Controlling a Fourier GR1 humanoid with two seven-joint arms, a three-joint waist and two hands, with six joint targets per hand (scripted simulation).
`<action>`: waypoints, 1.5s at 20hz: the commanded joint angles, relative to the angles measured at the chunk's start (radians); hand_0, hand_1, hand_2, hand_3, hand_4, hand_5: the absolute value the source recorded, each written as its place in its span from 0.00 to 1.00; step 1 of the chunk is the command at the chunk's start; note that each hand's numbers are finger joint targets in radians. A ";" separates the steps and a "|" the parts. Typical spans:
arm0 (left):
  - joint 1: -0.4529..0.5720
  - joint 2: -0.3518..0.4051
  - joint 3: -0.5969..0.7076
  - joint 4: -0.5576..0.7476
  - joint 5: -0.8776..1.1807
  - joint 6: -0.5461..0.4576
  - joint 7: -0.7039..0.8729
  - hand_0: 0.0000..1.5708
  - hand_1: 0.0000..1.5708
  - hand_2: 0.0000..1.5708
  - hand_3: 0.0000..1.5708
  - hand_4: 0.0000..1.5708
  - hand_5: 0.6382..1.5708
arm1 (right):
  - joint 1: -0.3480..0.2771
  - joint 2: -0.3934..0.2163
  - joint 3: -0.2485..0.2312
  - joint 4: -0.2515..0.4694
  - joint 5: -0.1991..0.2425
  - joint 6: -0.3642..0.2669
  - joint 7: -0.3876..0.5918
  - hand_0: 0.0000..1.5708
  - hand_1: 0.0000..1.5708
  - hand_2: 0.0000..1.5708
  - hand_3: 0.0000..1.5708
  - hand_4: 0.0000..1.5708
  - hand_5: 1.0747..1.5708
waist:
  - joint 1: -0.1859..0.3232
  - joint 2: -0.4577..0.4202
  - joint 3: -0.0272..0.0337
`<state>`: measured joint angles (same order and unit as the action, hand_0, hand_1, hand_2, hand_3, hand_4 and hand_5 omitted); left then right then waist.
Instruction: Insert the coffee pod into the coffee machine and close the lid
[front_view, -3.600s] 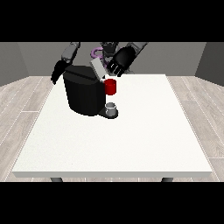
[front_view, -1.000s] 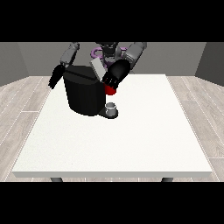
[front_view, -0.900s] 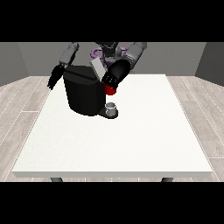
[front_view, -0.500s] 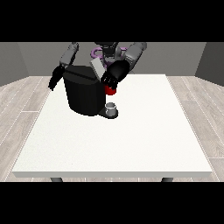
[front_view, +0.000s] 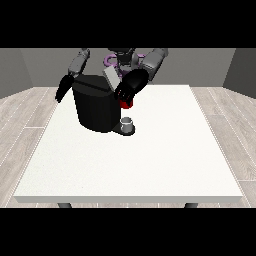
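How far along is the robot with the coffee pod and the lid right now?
Done: hard to say, since no pod shows on the white table or elsewhere. In hand: the robot hand at the view's right is at the coffee machine, just above a red thing at the machine. Left: the grey lid is raised and needs closing.

From my remote station, I saw the black coffee machine (front_view: 96, 107) standing at the upper left of the white table (front_view: 150, 165). The hand at the view's right (front_view: 131, 86) rested against the machine's upper front, just above a red thing at the machine (front_view: 126, 103). The hand at the view's left (front_view: 63, 89) hung beside the machine's far edge. A small grey cup (front_view: 127, 123) sat on its base.
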<state>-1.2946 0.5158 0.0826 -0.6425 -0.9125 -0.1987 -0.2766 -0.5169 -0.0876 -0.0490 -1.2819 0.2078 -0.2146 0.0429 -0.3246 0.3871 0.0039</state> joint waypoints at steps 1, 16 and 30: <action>-0.009 0.047 0.009 0.032 -0.020 0.025 -0.029 0.00 0.00 0.40 0.32 0.00 1.00 | -0.023 0.009 0.012 -0.029 0.008 -0.007 0.020 0.00 0.00 0.00 0.00 0.07 1.00 | -0.011 0.030 -0.0039; 0.137 -0.069 -0.005 0.021 0.008 -0.055 0.009 0.00 0.00 0.00 0.00 0.00 1.00 | 0.180 0.019 -0.021 0.072 -0.037 0.018 -0.066 0.00 0.00 0.00 0.00 0.00 1.00 | 0.119 -0.206 -0.0033; 0.500 -0.439 0.329 0.034 0.467 -0.049 -0.074 0.00 0.00 0.00 0.00 0.00 1.00 | 0.329 0.023 -0.053 0.048 -0.103 0.057 -0.106 0.00 0.00 0.00 0.00 0.00 1.00 | 0.328 -0.541 -0.0066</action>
<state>-0.8986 0.1755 0.3122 -0.6249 -0.5803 -0.2341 -0.3190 -0.2040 -0.0600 -0.0906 -1.2154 0.1321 -0.1810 -0.0506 -0.0620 -0.0660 -0.0022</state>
